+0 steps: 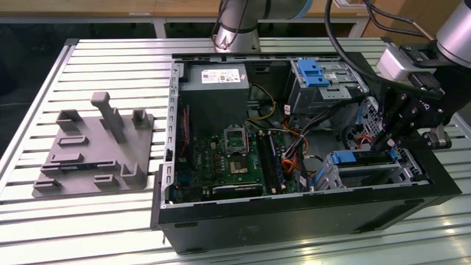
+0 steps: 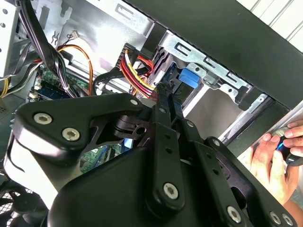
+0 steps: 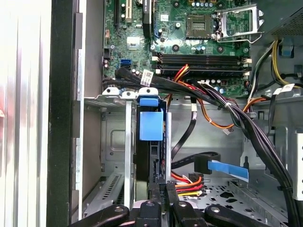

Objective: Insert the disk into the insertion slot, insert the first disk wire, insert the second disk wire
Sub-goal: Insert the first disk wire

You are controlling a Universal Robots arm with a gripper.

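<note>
Exterior view, its left to its right: grey plastic jig [image 1: 96, 149] on the slatted metal table [image 1: 110, 55], then the open black computer case [image 1: 294, 212] with its green circuit board [image 1: 228, 165]. Next the taller cage [image 1: 324, 83] with a blue latch, then the slot [image 1: 383, 174], a low box of perforated sheet metal. Disk [image 1: 346, 158] is already seated in the slot, blue handle end facing the circuit board. Gripper [image 1: 387, 144] hangs over the slot's other end

Key relation: the disk's long axis runs from the handle straight toward the gripper. That puts the gripper at the disk's back edge, where I'd judge the plugs go. First wrist view shows the disk edge-on: thin dark slab, glossy blue plastic handle at the far end

Jaws are pinched nearly together. The red-yellow-black wire [image 3: 189, 179] ends right at the tips in both wrist views, so it reads as clamped on that wire's plug. Can't tell if the plug is seated, the gripper hides it. Black cable with a blue tab [image 3: 227, 171] lies loose just beside. Wires thin and limp, cage edges hard

Person's hand [image 2: 267, 163] sits outside the case wall, apart from the gripper
</note>
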